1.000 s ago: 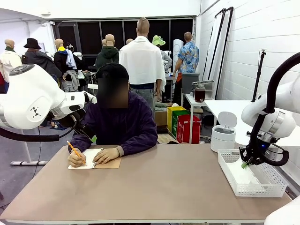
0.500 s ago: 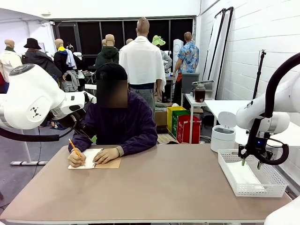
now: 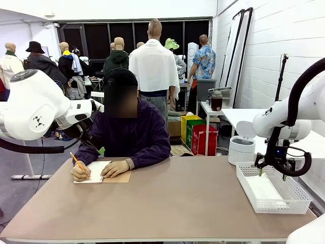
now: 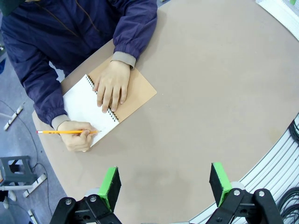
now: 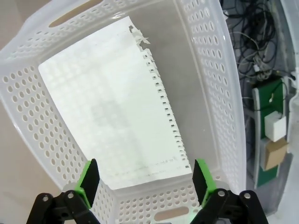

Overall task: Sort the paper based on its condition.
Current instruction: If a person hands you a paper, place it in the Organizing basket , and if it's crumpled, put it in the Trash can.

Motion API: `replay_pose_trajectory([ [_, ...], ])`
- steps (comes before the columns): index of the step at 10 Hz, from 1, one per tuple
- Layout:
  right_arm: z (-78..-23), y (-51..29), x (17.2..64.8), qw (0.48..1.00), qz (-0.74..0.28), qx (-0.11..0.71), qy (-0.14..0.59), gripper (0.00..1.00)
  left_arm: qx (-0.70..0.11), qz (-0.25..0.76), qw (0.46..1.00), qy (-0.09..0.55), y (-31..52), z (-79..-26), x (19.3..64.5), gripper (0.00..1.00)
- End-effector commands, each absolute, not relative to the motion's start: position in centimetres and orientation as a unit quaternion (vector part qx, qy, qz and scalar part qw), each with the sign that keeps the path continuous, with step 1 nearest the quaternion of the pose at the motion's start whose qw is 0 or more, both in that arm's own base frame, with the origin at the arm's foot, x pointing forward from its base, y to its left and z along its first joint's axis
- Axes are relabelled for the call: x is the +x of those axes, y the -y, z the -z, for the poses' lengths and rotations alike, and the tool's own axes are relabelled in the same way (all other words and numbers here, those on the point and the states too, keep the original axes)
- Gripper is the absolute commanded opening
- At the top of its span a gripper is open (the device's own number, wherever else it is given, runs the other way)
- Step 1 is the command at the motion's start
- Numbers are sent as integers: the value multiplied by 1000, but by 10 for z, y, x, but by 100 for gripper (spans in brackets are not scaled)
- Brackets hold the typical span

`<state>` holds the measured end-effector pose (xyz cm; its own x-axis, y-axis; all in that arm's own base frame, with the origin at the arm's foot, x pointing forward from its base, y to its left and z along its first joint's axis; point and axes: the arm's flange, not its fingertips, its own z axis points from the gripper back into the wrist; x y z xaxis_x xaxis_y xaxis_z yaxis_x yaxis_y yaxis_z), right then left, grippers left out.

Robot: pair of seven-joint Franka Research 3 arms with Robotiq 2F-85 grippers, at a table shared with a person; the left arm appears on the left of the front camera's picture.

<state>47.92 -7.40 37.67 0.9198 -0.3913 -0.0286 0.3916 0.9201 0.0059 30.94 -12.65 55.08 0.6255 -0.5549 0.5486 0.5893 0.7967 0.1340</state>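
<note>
Left gripper [image 4: 163, 179]: fingers spread, empty, over bare table; notebook [image 4: 140, 88] ahead under person's hands, nearer this arm. Right gripper [image 5: 145, 170]: spread, empty, directly above paper [image 5: 112, 116], flat, lengthwise in basket [image 5: 216, 60].

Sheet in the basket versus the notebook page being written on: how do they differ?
The loose sheet lies free in the white basket; the notebook page is spiral-bound. The loose sheet has a ragged edge and lies untouched; a hand rests on the notebook page. Both are white.
</note>
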Motion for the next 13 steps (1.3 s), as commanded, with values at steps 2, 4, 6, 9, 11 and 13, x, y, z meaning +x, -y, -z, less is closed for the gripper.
replay_pose_trajectory([
  [2,-371,76,480,979,201,5,-16,100,-30,317,902,292,125,-550,310,100],
  [4,-371,76,480,979,201,5,-16,100,-30,317,902,292,125,-550,310,100],
  [6,-371,76,480,979,201,5,-16,100,-30,317,902,292,125,-550,310,100],
  [9,-397,64,480,983,185,13,5,100,-30,317,902,292,125,-550,310,100],
  [11,-439,37,469,989,139,7,49,100,-30,317,902,292,125,-550,310,100],
  [13,-463,8,451,992,89,1,86,100,-30,317,902,292,125,-550,310,100],
])
